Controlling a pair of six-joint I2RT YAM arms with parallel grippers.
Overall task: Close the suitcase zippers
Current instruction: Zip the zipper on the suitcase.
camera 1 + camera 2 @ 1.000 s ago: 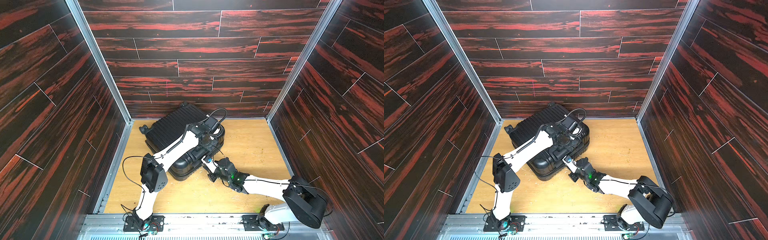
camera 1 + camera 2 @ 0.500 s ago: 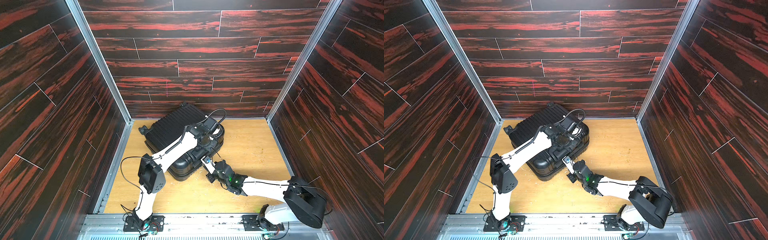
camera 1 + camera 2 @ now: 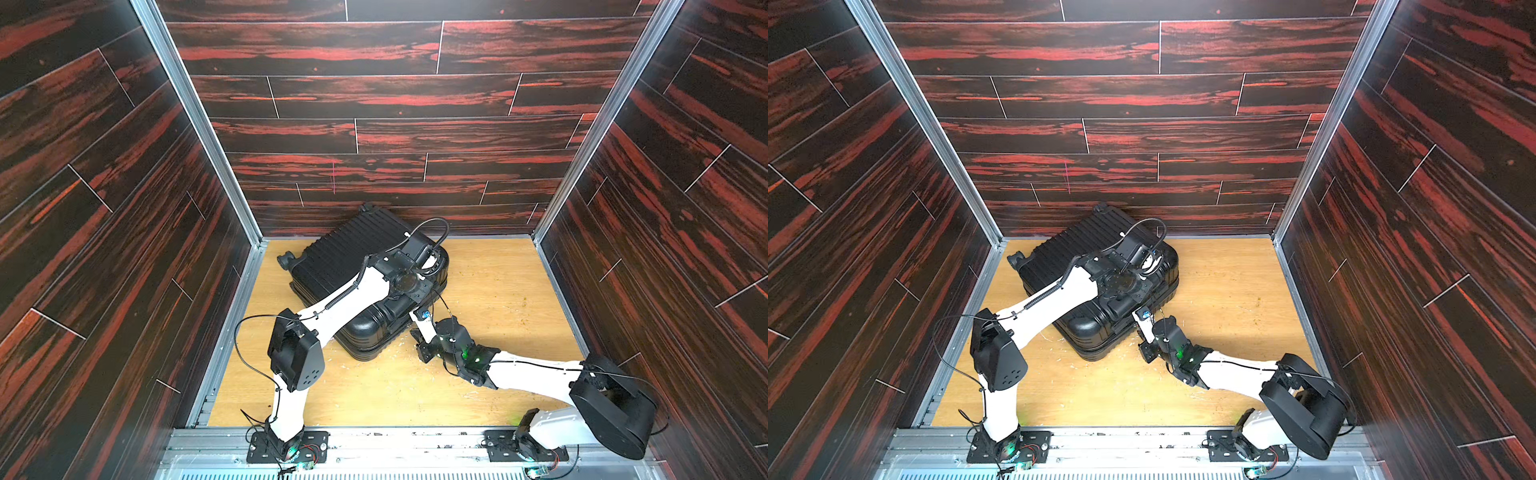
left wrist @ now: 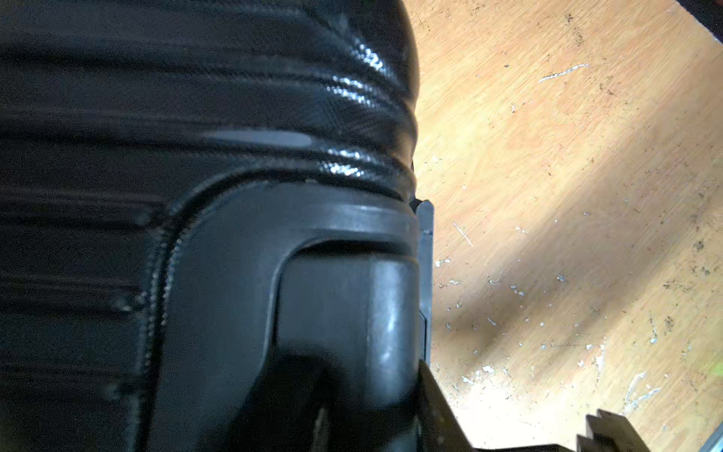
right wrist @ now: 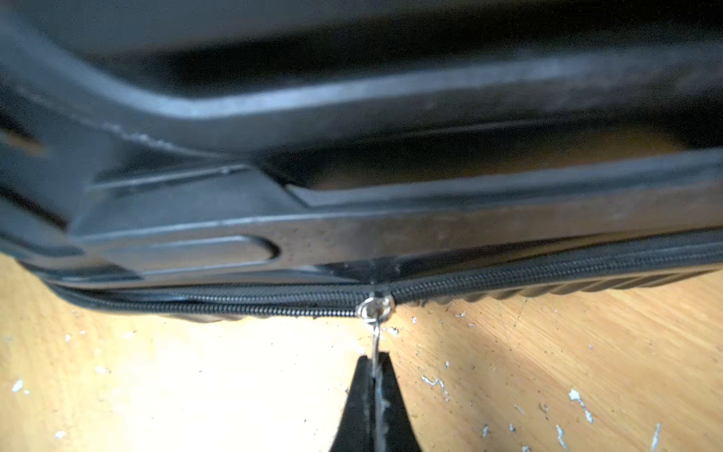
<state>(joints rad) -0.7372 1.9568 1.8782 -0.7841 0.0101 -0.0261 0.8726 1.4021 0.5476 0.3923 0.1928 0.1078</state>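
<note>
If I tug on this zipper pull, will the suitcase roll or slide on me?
Rolling seems unlikely: the suitcase lies flat on its shell, caster wheel sticking out sideways. Its glossy shell on the wooden floor may slide toward the pull. The thin pull tab in the right gripper hangs on a small ring, so it will probably pivot.

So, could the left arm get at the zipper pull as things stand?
Probably not: the right gripper is shut on the pull, low on the suitcase side by the floor, while the left arm lies across the top shell.
</note>
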